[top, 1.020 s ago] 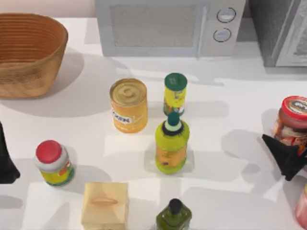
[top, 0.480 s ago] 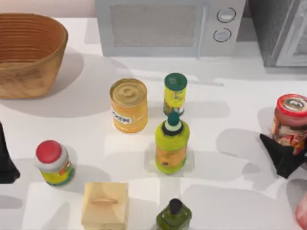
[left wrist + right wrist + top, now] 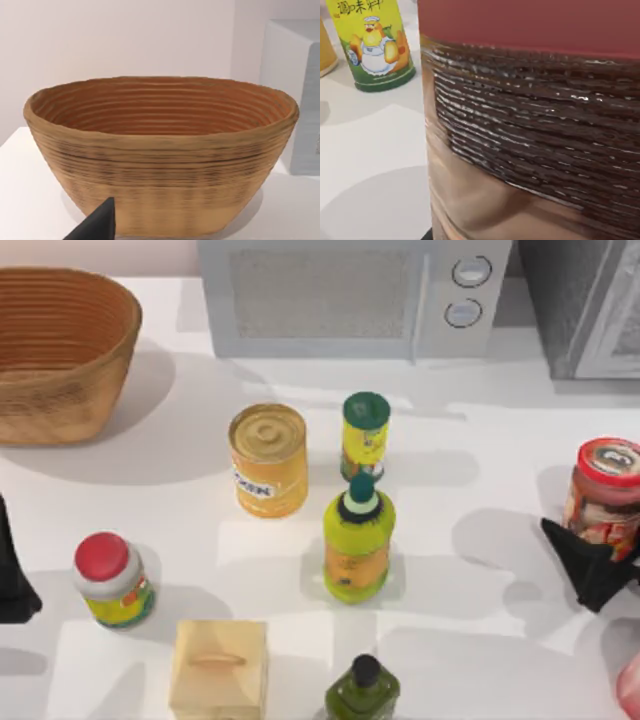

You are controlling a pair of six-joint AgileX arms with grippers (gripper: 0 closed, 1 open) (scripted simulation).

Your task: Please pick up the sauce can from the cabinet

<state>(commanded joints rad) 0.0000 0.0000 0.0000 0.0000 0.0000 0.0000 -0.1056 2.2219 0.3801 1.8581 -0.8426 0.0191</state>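
The sauce can point(image 3: 608, 462), with a red-rimmed pale lid and a reddish pictured label, is at the table's right edge, in front of the grey cabinet point(image 3: 580, 310) at the back right. It casts a shadow to its left on the table. My right gripper point(image 3: 598, 558) is shut on the can's lower side. In the right wrist view the sauce can point(image 3: 535, 125) looms very close. My left gripper point(image 3: 12, 585) sits parked at the table's left edge, and one dark fingertip point(image 3: 97, 226) shows before the basket point(image 3: 160, 155).
A white microwave point(image 3: 350, 295) stands at the back and a woven basket point(image 3: 60, 350) at the back left. Mid-table are a yellow tin point(image 3: 268, 460), a green-capped canister point(image 3: 365, 435), a yellow-green bottle point(image 3: 358, 540), a red-capped jar point(image 3: 112, 580), a wooden box point(image 3: 218, 668) and a dark green bottle point(image 3: 362, 690).
My right gripper and the sauce can shifted slightly to the left a second ago and have held nearly still since. The left arm has not moved.
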